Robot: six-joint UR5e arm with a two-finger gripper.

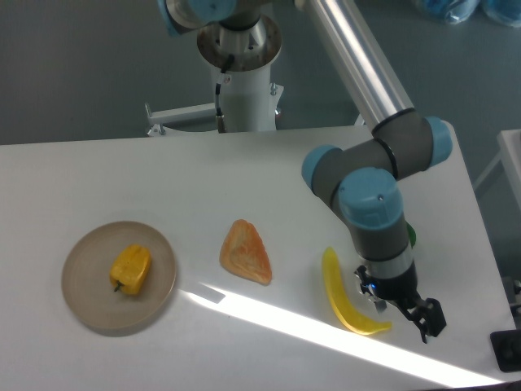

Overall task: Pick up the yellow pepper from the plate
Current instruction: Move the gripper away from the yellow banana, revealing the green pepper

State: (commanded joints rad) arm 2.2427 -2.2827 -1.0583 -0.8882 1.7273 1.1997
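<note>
gripper [404, 310] right, well above table | yellow pepper [131, 270] blocky, on plate [85, 289]

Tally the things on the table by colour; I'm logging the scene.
Yellow: 2, pepper, banana piece
Orange: 1, wedge
Tan: 1, plate
Green: 1, a bit behind the arm
Total: 5

The gripper's jaws stand open.
</note>
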